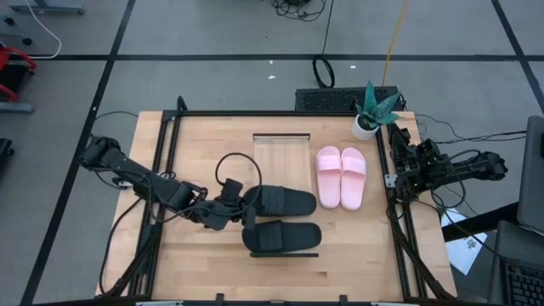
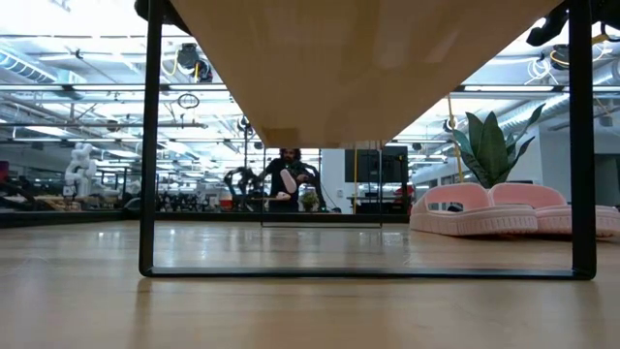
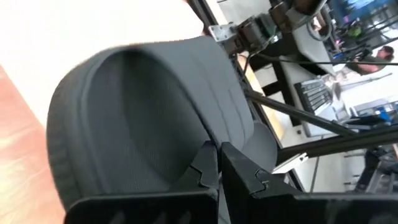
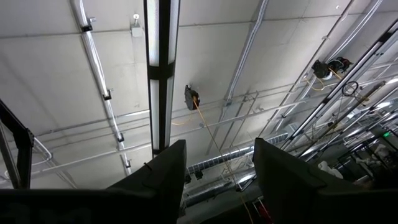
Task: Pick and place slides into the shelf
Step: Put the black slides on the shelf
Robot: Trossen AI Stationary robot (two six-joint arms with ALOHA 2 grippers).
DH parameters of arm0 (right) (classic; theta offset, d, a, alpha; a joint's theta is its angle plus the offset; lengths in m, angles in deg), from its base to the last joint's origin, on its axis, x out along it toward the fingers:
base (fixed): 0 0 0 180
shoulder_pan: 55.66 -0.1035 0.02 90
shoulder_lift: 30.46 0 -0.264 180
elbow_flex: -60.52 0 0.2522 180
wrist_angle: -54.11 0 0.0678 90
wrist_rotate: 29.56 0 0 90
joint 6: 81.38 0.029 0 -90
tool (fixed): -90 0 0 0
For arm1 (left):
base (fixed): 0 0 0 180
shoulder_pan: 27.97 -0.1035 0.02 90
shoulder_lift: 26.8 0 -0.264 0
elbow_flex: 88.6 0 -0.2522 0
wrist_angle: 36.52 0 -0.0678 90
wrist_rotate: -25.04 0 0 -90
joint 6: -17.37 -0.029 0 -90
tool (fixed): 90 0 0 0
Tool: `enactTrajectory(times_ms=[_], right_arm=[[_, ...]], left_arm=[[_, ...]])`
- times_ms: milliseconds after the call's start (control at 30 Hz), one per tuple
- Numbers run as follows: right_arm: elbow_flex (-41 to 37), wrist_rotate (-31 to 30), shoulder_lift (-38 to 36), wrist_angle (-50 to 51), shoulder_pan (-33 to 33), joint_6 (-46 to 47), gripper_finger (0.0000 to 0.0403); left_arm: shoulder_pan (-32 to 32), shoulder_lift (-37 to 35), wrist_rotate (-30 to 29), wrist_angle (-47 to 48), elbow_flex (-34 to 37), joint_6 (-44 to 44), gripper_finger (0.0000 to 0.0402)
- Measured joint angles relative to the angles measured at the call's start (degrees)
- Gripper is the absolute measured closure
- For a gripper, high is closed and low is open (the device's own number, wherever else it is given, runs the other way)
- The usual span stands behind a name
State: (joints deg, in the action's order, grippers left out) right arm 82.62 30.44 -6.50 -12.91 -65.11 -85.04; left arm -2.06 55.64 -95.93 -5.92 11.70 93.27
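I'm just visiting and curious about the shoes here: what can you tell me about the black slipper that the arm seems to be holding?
It is a matte black slide, open-toed, with one wide strap and what looks like a soft foam body. It lies lengthwise across the middle of the table, beside its twin black slide, on or over the narrow shelf; which, the pictures don't settle. The left gripper is at its end, and the wrist view shows the fingers shut on the edge of the slide.

- The pink slides (image 1: 341, 177) lie side by side, soles down, just right of the shelf (image 1: 281, 150).
- The shelf is a light-wood rack.
- The black slides (image 1: 280, 219) lie crosswise over the shelf.
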Motion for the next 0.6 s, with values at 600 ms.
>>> enactTrajectory(times_ms=[600], right_arm=[[0.01,0.00,0.00,-0.07,0.00,0.01,0.0225]], left_arm=[[-0.23,-0.04,8.53,2.63,0.00,-2.08,0.0401]])
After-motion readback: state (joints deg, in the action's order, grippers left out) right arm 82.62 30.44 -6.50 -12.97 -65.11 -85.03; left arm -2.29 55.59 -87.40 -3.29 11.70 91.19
